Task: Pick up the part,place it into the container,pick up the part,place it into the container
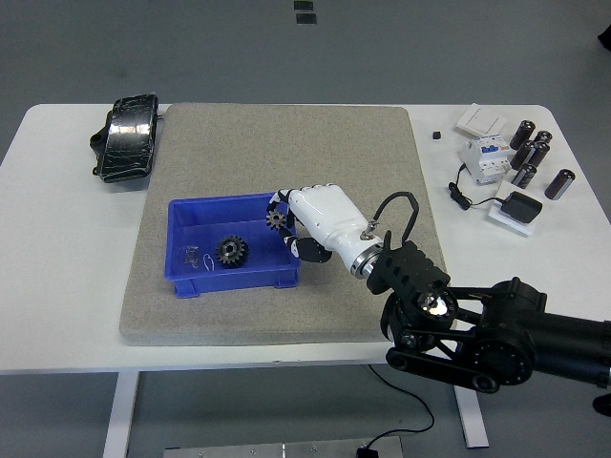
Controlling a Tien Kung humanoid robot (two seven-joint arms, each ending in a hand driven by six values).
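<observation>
Gear (277,219) small, dark and toothed, pinched in our right hand (310,218) fingertips, blue container (196,209) just beneath them, second, larger gear (230,251) lying inside it.

a white table (67,286) carries a grey mat (286,143) at its middle, a black pouch (127,140) near the far-left corner, and what look like small electrical parts (516,157) near the far-right corner.

Two dark gears: one (230,251) inside the bin, one (278,219) at the robot hand's (304,221) fingertips | one blue bin (197,284) | one grey mat (286,143) | six black cylinders (540,157) on the tabletop (57,248) | one white breaker unit (483,155) | one black foot pedal (128,140) | one robot hand in view
</observation>
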